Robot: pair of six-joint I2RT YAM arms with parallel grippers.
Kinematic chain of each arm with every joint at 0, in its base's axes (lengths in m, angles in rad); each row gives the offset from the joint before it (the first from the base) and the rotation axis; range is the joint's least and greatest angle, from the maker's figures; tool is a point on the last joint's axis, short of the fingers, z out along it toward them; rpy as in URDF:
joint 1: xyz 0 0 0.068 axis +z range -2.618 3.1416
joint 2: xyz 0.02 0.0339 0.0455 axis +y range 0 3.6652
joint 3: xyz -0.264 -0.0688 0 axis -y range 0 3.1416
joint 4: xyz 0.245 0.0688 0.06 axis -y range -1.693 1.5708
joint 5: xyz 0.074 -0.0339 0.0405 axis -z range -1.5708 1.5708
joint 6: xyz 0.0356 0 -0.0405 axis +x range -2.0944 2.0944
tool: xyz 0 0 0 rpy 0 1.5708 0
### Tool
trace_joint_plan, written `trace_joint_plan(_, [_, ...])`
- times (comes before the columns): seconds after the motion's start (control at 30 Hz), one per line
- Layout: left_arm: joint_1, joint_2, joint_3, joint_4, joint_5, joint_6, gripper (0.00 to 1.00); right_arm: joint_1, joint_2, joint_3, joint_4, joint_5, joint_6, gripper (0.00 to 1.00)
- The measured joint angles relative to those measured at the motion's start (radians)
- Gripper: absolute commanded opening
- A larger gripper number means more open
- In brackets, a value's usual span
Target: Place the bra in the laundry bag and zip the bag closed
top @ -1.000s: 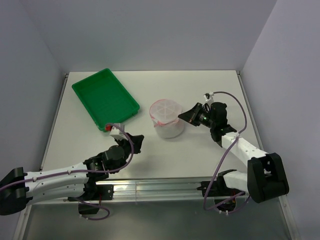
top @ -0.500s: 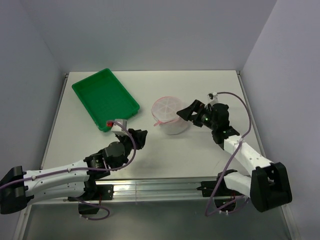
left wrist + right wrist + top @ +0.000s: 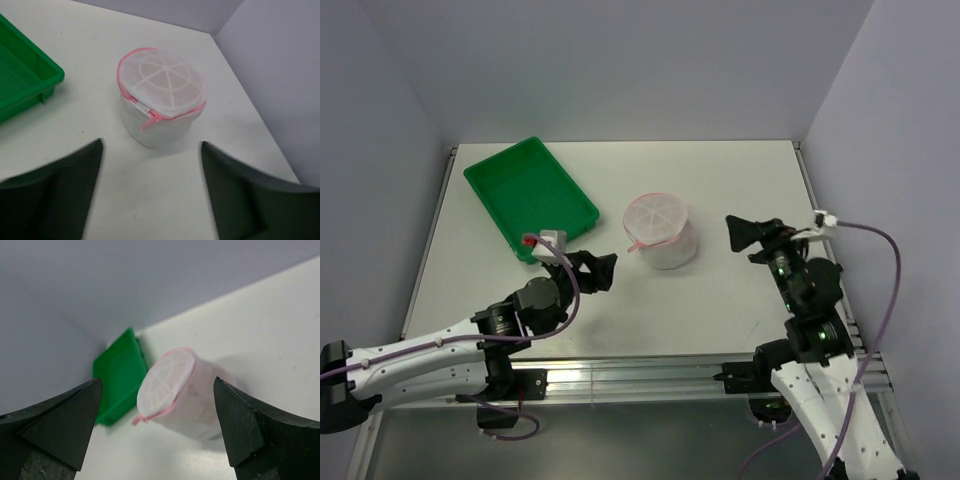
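The laundry bag (image 3: 660, 232) stands upright mid-table (image 3: 720, 180), near the green tray (image 3: 530, 195), pink zip seemingly closed; left end effector (image 3: 597, 268) gapes partway, empty; right end effector (image 3: 745, 238) spreads wide, empty.

White table (image 3: 740, 180) boxed in by 3 plain pale lavender walls (image 3: 620, 70): back, left, right. Aluminium rail (image 3: 650, 372) along near edge. Soft, even light, faint shadows.

Overhead view steeply down on whole tabletop (image 3: 740, 180); both wrist views low, close, laundry bag (image 3: 660, 232) central.
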Motion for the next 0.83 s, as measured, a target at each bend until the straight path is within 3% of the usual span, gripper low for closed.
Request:
trace_joint_plan(0.2, [0.0, -0.135, 0.019, -0.112, -0.053, -0.007, 0.99, 0.002, -0.314, -0.013, -0.069, 0.235, -0.01, 1.0])
trace_joint_plan(0.5, [0.0, -0.193, 0.091, -0.323, -0.047, -0.037, 0.99, 0.004, -0.153, -0.03, -0.189, 0.223, -0.026, 1.0])
trace_joint_plan(0.83, [0.0, -0.296, 0.095, -0.447, -0.012, -0.054, 0.99, 0.006, -0.247, 0.028, -0.235, 0.318, -0.051, 1.0])
